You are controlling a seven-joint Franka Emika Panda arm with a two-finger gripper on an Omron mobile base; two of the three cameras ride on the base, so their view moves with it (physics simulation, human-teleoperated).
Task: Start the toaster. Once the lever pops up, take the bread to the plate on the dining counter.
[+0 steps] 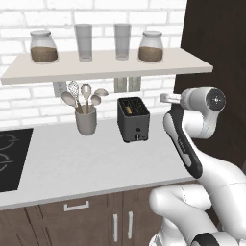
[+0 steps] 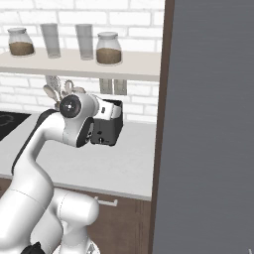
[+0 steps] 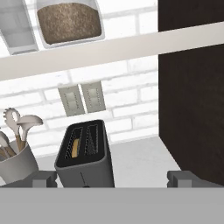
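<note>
two jars (image 1: 43, 46) flank glasses (image 1: 83, 42) above pale counter (image 1: 72, 163).

Flat, even rendered light, no glare; soft shadow under the shelf (image 1: 105, 67); slightly soft focus, coarse pixel edges.

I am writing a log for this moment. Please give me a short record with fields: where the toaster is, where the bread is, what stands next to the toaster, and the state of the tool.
toaster: dark grey, upright on the light counter, below the wall shelf
bread: golden slice down in the left slot, seen in the hand view
neighbour: grey utensil cup to the toaster's left, apart from it
tool: open, holding nothing, short of the toaster
</note>
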